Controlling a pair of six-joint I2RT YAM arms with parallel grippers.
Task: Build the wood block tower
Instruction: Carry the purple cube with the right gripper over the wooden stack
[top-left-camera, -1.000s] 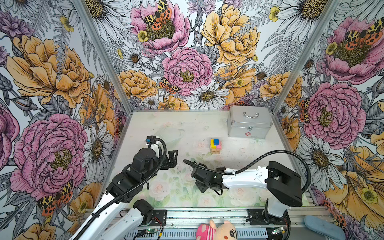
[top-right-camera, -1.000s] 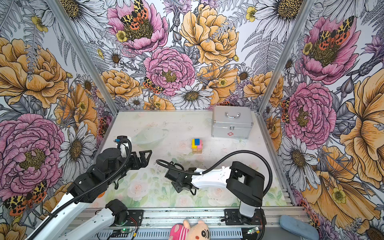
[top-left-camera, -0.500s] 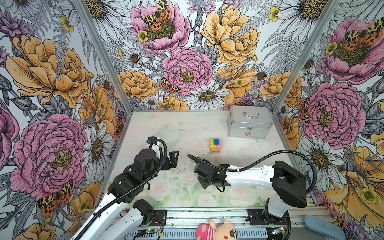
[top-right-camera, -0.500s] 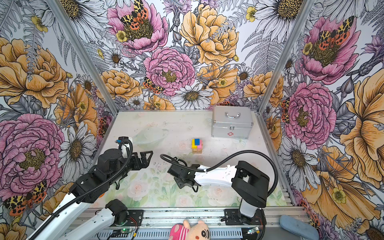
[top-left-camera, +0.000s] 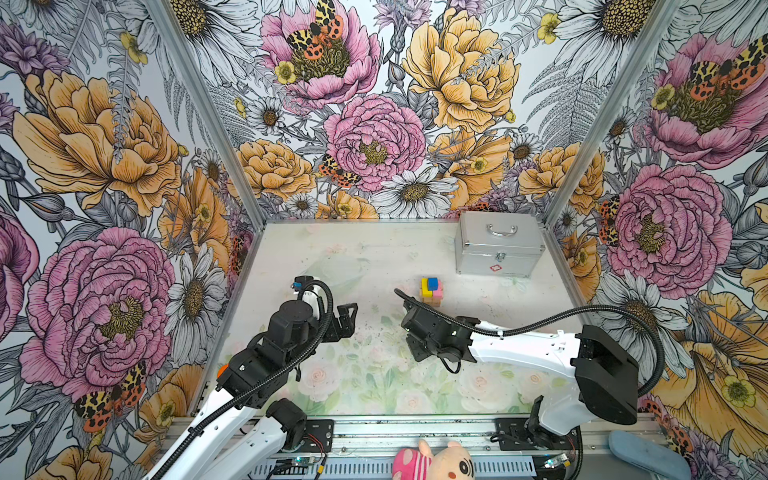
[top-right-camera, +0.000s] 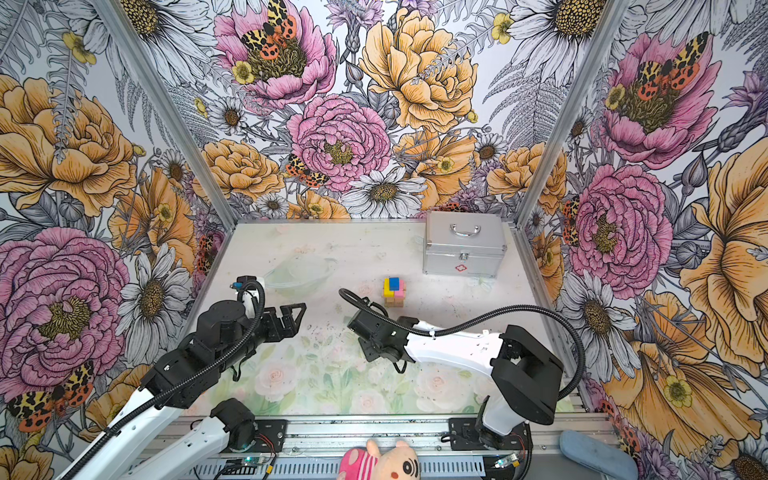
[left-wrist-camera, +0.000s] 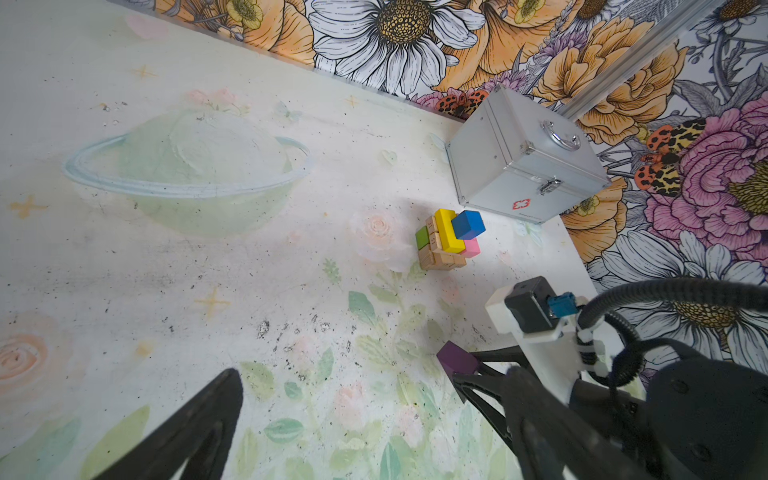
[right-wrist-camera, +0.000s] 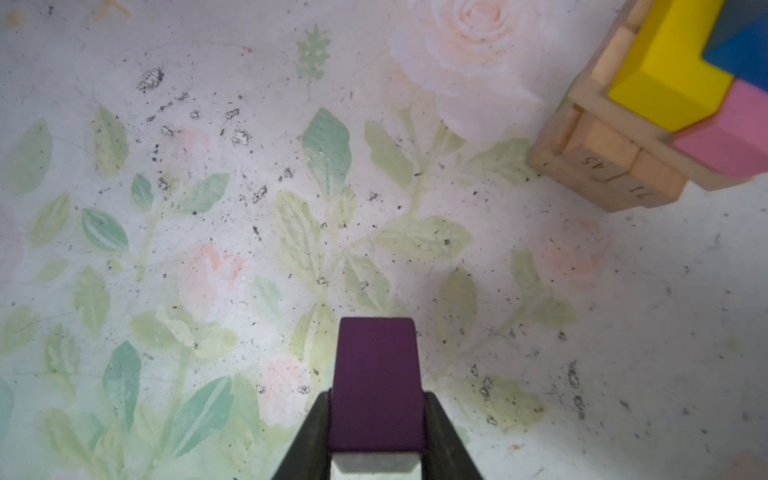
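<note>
The tower (top-left-camera: 431, 291) (top-right-camera: 393, 291) stands mid-table: numbered tan bars below, a green piece in its side, yellow and pink bars above, a blue cube on top (left-wrist-camera: 467, 224). In the right wrist view my right gripper (right-wrist-camera: 376, 415) is shut on a purple block (right-wrist-camera: 376, 382), held above the mat, with the tower (right-wrist-camera: 665, 104) ahead and off to one side. The left wrist view shows that purple block (left-wrist-camera: 457, 359) sticking out of the right fingers. My left gripper (left-wrist-camera: 374, 415) (top-left-camera: 347, 320) hangs open and empty, left of the right wrist (top-left-camera: 432, 332).
A silver metal case (top-left-camera: 498, 245) (top-right-camera: 463, 245) sits at the back right, just behind the tower. Flowered walls close three sides. A plush toy (top-left-camera: 432, 461) lies on the front rail.
My right gripper has carried the purple block to the right and farther back, closer to the tower. The left arm has hardly moved.
</note>
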